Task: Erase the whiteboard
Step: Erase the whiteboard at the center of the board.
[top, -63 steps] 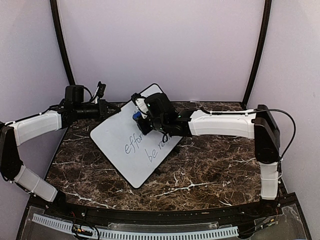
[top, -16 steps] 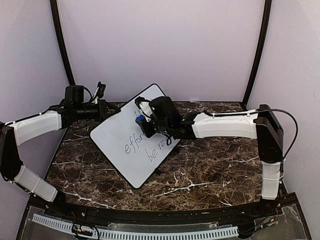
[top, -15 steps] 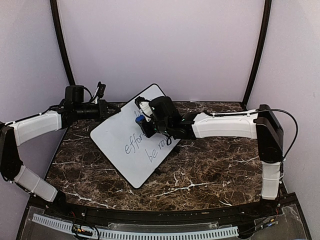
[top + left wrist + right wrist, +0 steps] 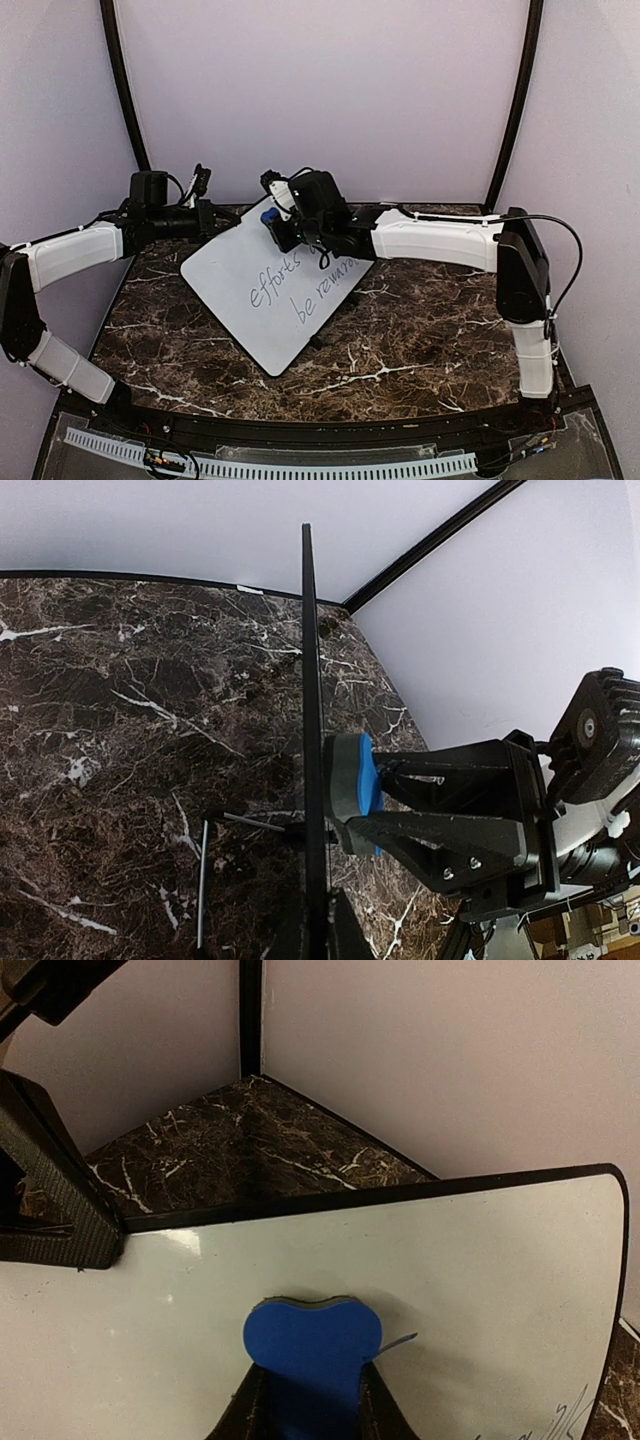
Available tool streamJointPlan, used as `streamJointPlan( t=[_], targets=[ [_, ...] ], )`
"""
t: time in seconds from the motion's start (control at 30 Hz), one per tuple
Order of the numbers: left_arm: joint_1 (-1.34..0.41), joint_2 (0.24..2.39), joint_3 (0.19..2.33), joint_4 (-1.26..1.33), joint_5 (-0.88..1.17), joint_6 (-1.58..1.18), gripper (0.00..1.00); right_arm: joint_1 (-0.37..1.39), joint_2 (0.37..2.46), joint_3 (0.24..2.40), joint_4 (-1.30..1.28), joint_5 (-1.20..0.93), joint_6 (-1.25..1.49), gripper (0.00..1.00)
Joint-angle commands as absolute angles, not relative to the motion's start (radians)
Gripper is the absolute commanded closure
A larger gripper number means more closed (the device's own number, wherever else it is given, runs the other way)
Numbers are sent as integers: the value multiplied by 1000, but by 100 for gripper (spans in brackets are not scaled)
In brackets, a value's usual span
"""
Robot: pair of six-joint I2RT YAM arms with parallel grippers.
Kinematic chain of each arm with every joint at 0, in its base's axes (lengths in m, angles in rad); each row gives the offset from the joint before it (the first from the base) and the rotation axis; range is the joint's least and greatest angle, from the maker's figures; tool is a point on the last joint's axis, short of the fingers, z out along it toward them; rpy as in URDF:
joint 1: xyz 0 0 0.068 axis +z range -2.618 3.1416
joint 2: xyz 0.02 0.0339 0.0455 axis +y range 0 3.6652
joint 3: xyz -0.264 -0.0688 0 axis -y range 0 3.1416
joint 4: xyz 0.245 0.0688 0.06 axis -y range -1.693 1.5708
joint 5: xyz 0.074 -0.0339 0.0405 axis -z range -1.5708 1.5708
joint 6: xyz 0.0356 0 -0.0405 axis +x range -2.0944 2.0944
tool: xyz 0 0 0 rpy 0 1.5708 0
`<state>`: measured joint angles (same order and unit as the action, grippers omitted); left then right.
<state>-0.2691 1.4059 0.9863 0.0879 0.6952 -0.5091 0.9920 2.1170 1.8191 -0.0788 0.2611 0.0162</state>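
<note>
My left end effector is pressed together on the thin black rim of the whiteboard, bracing it tilted at the far left of the veined, marble-look tabletop so that wiping pressure won't shove it away. My right end effector pinches a soft blue eraser, its dark pad flat against the glossy white face by the far corner, above the handwriting

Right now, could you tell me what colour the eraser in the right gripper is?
The eraser is blue; the right wrist view shows it best.
</note>
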Motion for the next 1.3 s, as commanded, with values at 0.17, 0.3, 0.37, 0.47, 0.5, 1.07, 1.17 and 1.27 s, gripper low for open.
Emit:
streamJointPlan(
  t=[0.17, 0.3, 0.37, 0.47, 0.5, 1.07, 1.17, 1.27],
  targets=[
    [-282, 1341, 995, 167, 786, -491, 100, 983, 2042, 1573, -112, 241, 45, 80],
    [-282, 1345, 995, 169, 788, -494, 100, 983, 2017, 1522, -100, 232, 58, 80],
    [-282, 1345, 995, 169, 788, -494, 100, 983, 2021, 1535, -99, 228, 56, 80],
    [-282, 1344, 993, 169, 787, -493, 100, 983, 2043, 1588, -103, 232, 48, 80],
    [-283, 1344, 994, 169, 787, -492, 100, 983, 2054, 1613, -106, 238, 42, 80],
    [-282, 1339, 994, 168, 787, -492, 100, 967, 2073, 1649, -115, 281, 35, 80],
    [-282, 1341, 994, 171, 790, -495, 100, 968, 2041, 1568, -97, 277, 49, 80],
    [-282, 1343, 994, 173, 792, -498, 100, 968, 2034, 1554, -88, 276, 52, 80]
  ],
)
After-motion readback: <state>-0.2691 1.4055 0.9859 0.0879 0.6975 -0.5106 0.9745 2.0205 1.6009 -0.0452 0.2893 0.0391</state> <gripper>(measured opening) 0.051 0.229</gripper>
